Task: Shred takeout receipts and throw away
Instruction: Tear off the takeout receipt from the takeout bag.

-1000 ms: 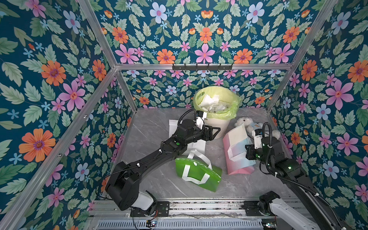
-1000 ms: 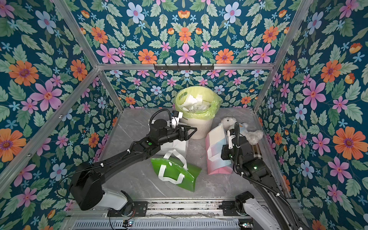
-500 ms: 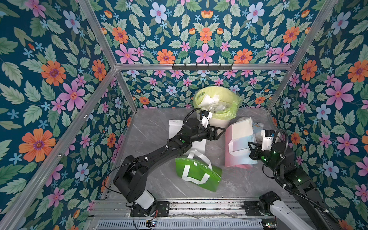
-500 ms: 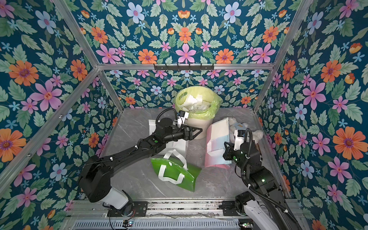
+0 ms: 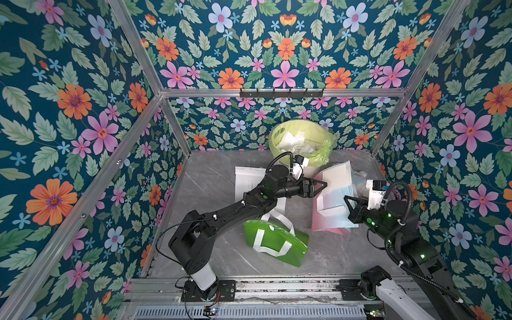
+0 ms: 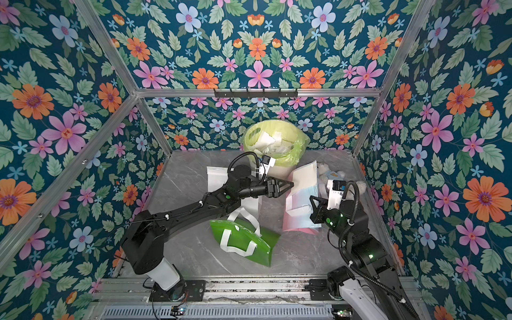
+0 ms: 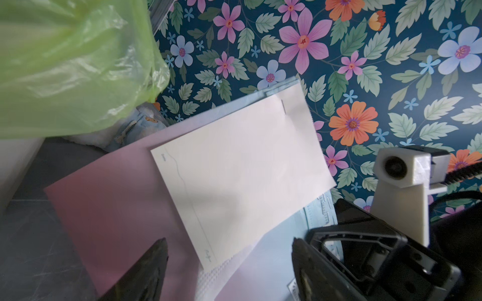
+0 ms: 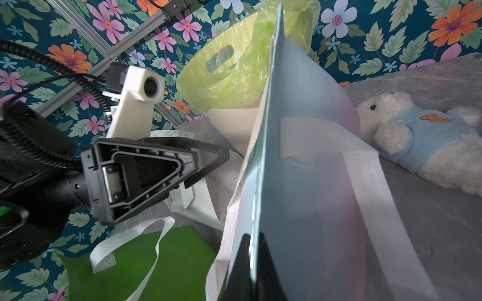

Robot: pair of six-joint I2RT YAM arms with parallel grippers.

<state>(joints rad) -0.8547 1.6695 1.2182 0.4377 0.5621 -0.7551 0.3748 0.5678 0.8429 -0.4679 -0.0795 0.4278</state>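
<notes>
My left hand [image 5: 320, 187] hangs with its fingers apart, and a whole takeout receipt [image 7: 242, 166] lies flat against the face of the pink bag [image 7: 109, 208], straight ahead of those fingers. My right hand [image 8: 253, 260] is clamped tight on that bag's edge, propping it up off the counter [image 5: 216, 171]. Beyond my left hand, the green-lined bin [image 5: 302, 144] holds what look like torn white scraps.

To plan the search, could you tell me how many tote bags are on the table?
3: the green bag lying in front, the pink bag held up by the right gripper, the white bag flat under the left arm.
</notes>
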